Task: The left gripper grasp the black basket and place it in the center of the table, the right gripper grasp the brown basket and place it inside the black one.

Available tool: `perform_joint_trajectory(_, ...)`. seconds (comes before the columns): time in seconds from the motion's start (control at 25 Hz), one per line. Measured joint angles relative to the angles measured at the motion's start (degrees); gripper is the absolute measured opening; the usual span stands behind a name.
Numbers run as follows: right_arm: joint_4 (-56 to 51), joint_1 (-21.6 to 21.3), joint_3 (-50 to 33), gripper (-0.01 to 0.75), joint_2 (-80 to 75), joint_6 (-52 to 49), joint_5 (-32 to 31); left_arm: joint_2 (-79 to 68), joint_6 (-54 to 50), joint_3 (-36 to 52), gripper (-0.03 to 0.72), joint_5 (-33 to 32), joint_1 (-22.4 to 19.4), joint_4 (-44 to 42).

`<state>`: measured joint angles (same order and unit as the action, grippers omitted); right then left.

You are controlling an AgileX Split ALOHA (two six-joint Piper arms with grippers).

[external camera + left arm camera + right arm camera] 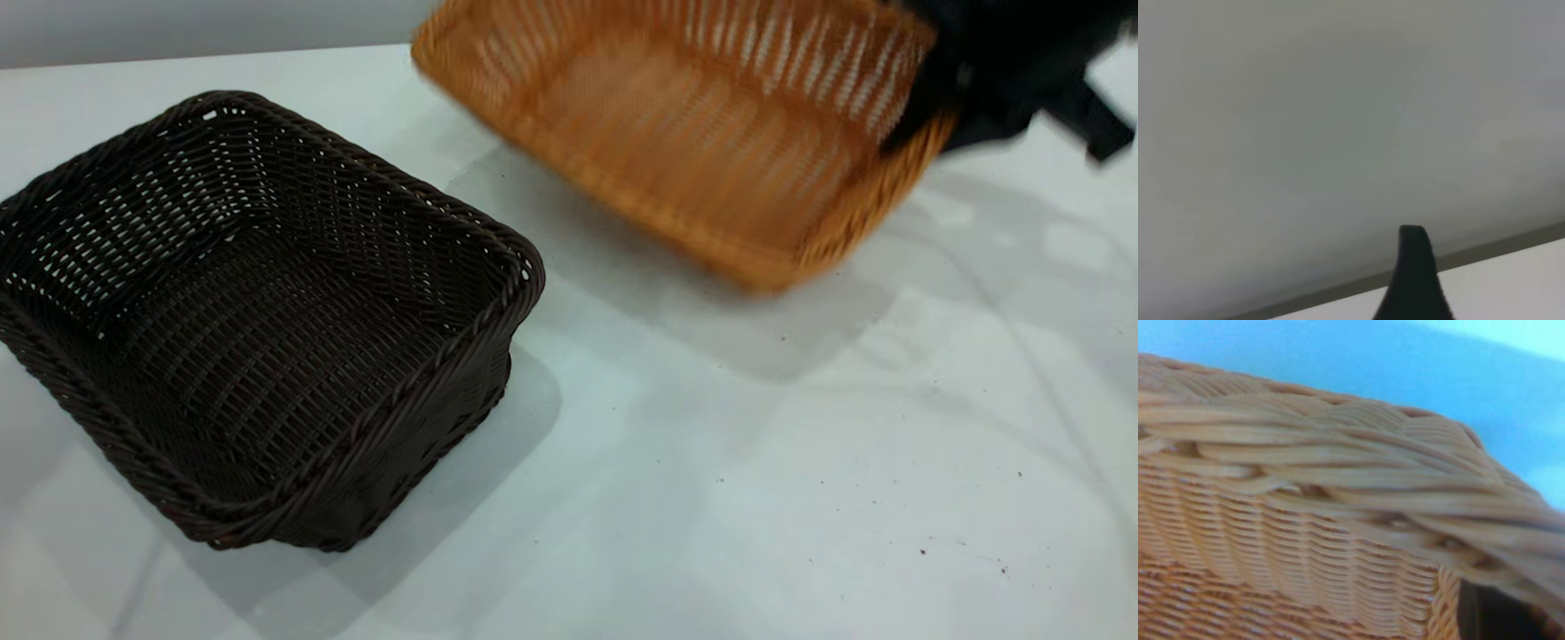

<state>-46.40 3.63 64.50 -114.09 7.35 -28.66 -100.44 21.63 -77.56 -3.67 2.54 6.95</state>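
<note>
The black basket [258, 320] stands upright on the table [711, 498] at the left, empty. The brown basket [693, 133] hangs tilted in the air at the back right, clear of the table, with its shadow beneath it. My right gripper [925, 116] is shut on the brown basket's right rim. In the right wrist view the braided rim [1358, 480] fills the picture, with a dark fingertip [1491, 617] behind the weave. My left gripper is outside the exterior view; the left wrist view shows only a black tip of it [1415, 280], away from both baskets.
The left wrist view looks at a grey wall [1338, 133] and a strip of white tabletop [1511, 287]. Bare table lies between the two baskets and across the front right, with a few dark specks [1003, 567].
</note>
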Motion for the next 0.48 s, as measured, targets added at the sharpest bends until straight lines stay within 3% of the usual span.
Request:
perform_joint_trajectory(0.28, 6.9, -5.9, 12.0, 0.121, 3.0, 2.7, -6.8, 0.0, -0.4, 0.0, 0.477, -0.9, 0.0, 0.0)
perform_joint_trajectory(0.48, 16.2, -9.8, 20.1, 0.121, 7.0, -1.0, -20.0, 0.1, -0.3, 0.0, 0.477, -9.2, 0.2, -0.1)
